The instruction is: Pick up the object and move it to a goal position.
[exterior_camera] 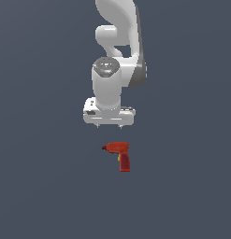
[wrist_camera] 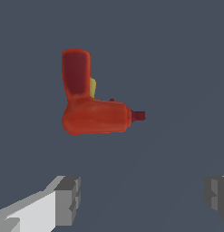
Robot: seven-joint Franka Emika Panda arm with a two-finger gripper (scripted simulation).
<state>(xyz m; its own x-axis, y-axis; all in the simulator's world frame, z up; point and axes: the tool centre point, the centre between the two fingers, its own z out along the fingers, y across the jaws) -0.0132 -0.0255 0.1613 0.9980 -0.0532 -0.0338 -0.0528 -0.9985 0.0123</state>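
The object is a small red pistol-shaped power drill [exterior_camera: 120, 154] with a dark nose tip and a yellow trigger mark. It lies on the dark grey surface, nose toward the exterior view's left. It also shows in the wrist view [wrist_camera: 88, 102], whole and unobstructed. My gripper [exterior_camera: 109, 126] hangs above the drill, a little toward the exterior view's left of it, with a gap between them. Its fingers [wrist_camera: 68, 199] stand wide apart and hold nothing.
The white arm [exterior_camera: 118, 56] rises behind the gripper. The plain dark grey surface [exterior_camera: 42, 186] spreads all around the drill. No goal marker shows.
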